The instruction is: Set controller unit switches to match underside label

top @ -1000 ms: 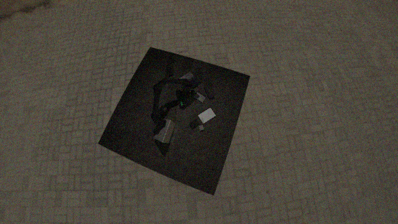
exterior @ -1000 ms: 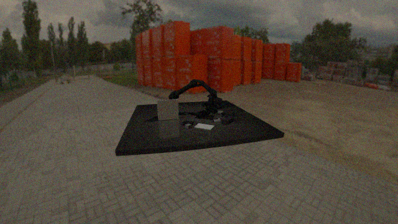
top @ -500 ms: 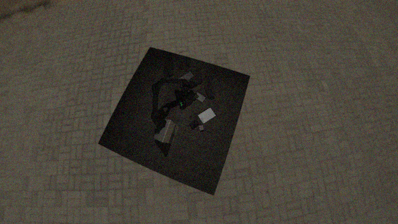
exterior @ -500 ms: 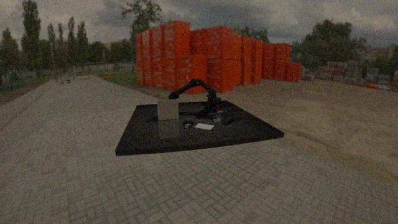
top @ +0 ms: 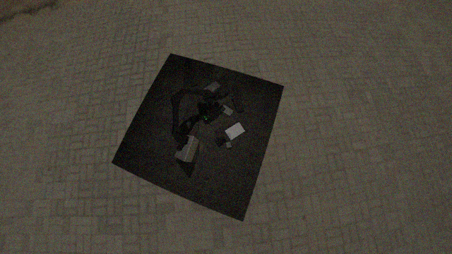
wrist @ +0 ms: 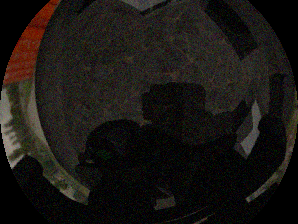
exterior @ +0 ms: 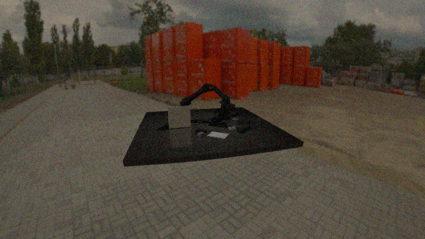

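White and flat, the sheet [top: 234,130] [exterior: 218,135] is the plainest thing on my dark bench [top: 226,183] [exterior: 265,141] [wrist: 120,55]. My pincer [top: 209,105] is drawn fully together with nothing visible between its fingertips; in the top view it hangs up and to the left of the sheet, at the end of my black arm [top: 176,109] [exterior: 208,87]. The light is poor, so as best I can judge, the dark block with green specks, the unit [top: 208,119], sits close by the pincer, left of the sheet and slightly above it in that view. I cannot read its switches or its label.

As for containers, a pale box [top: 191,149] [exterior: 179,117] stands upright, well to the left of the sheet; whether it is hollow, or holds anything, I cannot tell. Tall orange stacks [exterior: 186,60] [wrist: 27,50] rise behind the sheet, beyond the bench, and I cannot see what they contain.

Just below the sheet in the top view lies a small pale block [top: 229,144], with a dark lump [top: 220,141] beside it. Above the sheet lies a grey piece [top: 227,110], and farther above, to the left, another pale piece [top: 212,86].
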`<state>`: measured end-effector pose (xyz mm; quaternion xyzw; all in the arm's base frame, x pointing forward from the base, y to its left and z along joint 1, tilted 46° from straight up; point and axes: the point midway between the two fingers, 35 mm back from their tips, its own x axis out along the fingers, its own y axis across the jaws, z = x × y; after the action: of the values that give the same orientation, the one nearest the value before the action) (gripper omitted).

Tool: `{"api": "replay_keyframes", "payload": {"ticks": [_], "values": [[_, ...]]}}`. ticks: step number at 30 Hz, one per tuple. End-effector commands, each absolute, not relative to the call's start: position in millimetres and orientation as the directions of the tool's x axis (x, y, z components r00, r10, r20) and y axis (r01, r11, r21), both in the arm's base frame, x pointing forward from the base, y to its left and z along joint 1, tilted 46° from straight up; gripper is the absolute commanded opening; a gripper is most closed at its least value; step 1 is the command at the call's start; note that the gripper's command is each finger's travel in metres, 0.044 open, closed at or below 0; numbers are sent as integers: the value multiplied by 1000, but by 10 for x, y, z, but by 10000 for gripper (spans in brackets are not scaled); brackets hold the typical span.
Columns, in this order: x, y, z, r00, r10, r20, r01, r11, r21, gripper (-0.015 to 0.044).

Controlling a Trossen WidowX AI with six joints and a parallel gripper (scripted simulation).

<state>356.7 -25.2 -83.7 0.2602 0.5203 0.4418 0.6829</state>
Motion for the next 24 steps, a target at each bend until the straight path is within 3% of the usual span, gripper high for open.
{"api": "replay_keyframes", "payload": {"ticks": [1,18,24], "values": [[3506,-155,-830,48,880,-472,-319,461,828,0],[3464,-96,-779,48,881,-471,-319,461,828,0],[3623,-582,-852,64,871,-486,-326,479,815,0]]}}
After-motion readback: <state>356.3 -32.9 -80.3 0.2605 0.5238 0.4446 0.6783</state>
